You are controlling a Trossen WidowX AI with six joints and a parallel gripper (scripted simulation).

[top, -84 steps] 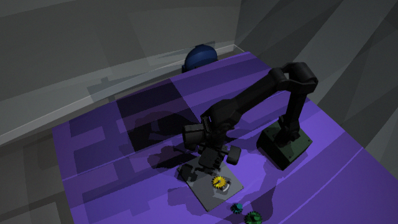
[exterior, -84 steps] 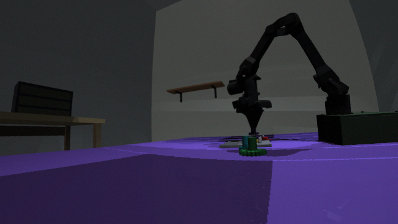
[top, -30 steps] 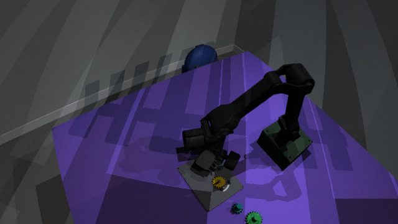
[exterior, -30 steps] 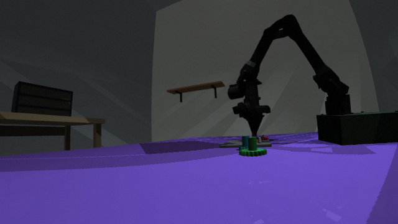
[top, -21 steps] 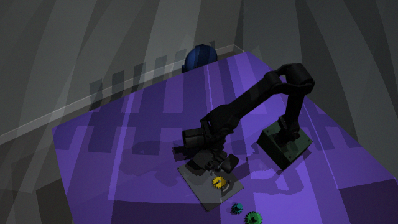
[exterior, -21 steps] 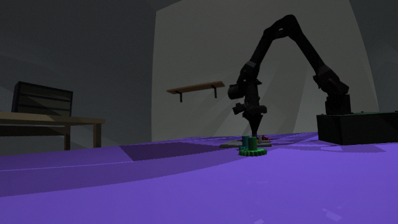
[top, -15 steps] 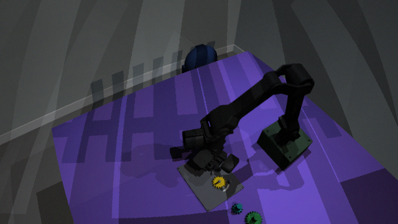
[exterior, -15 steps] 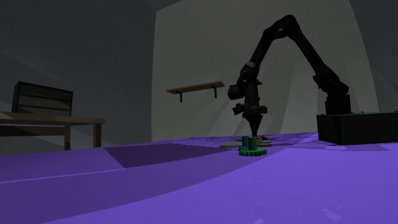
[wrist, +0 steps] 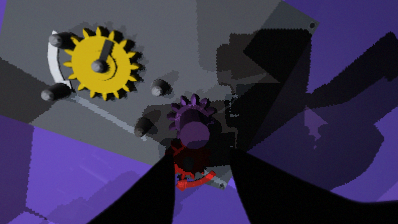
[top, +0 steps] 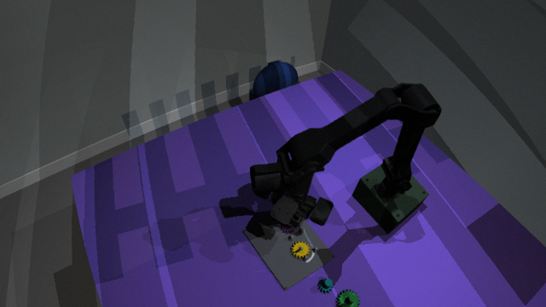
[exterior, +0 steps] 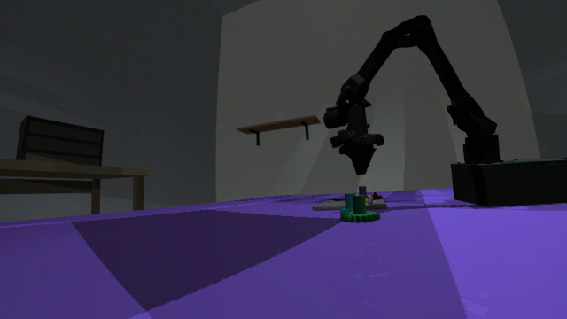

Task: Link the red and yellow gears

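A purple gear [top: 287,229] [exterior: 362,190] [wrist: 194,134] lies flat on the grey board [top: 277,273] [exterior: 325,208] [wrist: 165,30], beside the red gear [wrist: 195,154]; its peg and underside are hidden. My gripper [exterior: 361,173] [wrist: 202,159] is slightly open and empty, above the purple gear's hub; its fingertips are hidden in the top view. The yellow gear [top: 299,251] [wrist: 87,70] with a black stripe sits on its peg. Bare pegs include one peg [wrist: 162,86] and a darker peg [wrist: 143,126] between the purple and yellow gears. A teal gear [top: 328,283] [exterior: 349,201] and a green gear [top: 347,299] [exterior: 360,205] stand on the table.
Two more bare pegs, an upper one [wrist: 59,39] and a lower one [wrist: 48,94], stand near the white arrow [wrist: 52,60] beside the yellow gear. The red arrow [wrist: 200,181] lies beside the red gear. The arm's green base box [top: 388,213] [exterior: 523,183] stands on the purple table.
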